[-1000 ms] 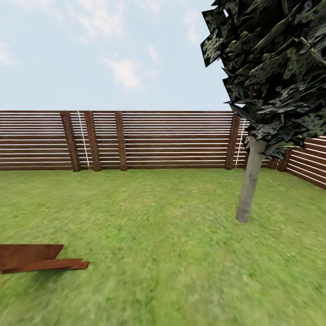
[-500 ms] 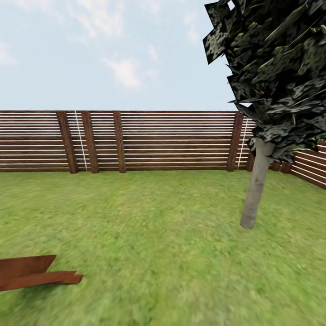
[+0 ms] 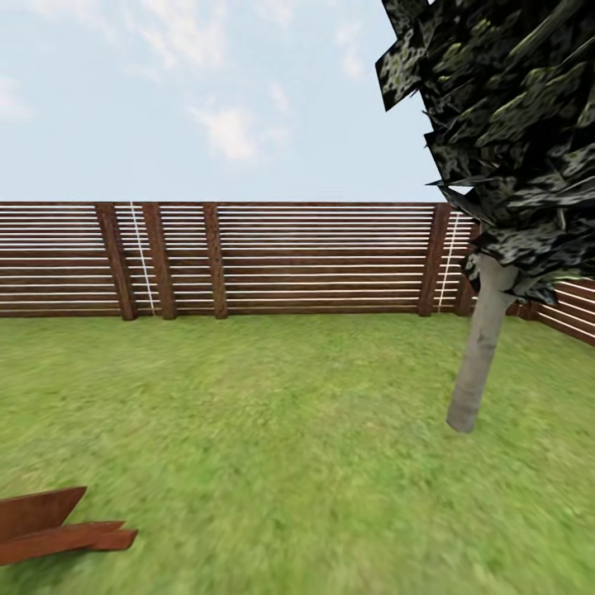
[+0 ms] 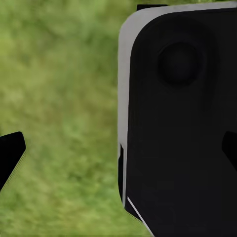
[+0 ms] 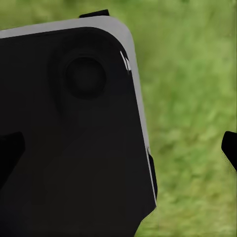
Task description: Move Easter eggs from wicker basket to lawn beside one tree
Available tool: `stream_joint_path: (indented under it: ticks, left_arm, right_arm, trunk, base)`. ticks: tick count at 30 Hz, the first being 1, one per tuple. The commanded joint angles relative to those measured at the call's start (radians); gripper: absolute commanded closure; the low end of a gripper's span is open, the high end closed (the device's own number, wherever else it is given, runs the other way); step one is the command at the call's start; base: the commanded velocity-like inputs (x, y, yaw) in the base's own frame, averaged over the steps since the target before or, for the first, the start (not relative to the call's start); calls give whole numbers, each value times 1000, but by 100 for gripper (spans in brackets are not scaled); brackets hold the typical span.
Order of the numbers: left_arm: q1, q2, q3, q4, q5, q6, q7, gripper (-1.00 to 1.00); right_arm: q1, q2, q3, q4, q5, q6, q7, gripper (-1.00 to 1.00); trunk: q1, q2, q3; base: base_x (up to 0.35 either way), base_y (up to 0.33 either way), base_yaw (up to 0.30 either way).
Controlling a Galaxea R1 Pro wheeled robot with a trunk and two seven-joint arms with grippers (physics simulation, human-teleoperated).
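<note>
A tree with a pale grey-beige trunk and dark angular leaf clumps stands on the lawn at the right of the head view. The Easter eggs and the wicker basket are out of view. In the left wrist view my left gripper is open, its dark fingertips far apart at the picture's edges over grass, holding nothing. My right gripper is open in the same way, with one fingertip at the edge. A black, grey-edged part of the robot's body lies behind each gripper.
A brown slatted wooden fence closes off the far side of the grass and turns the corner at the right behind the tree. Reddish-brown wooden boards lie on the grass at the lower left. Open grass stretches between me and the fence.
The whole head view has shifted, so the camera has moved: the tree now sits further right and lower, and the boards lower and further left. The fence looks a little nearer.
</note>
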Motion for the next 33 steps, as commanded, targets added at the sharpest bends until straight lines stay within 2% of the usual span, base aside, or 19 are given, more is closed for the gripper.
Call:
stream_joint_path:
  ticks: [1,33]
  left_arm:
    - [1,0,1,-2,0,0,1,-100]
    - [1,0,1,-2,0,0,1,-100]
  right_arm:
    - [-2,0,2,3,-7,-3,0,-100]
    - [-2,2,2,3,-7,-3,0,-100]
  trunk:
    - [1,0,-1]
    - [1,0,-1]
  base:
    - [328,0,0]
    - [327,0,0]
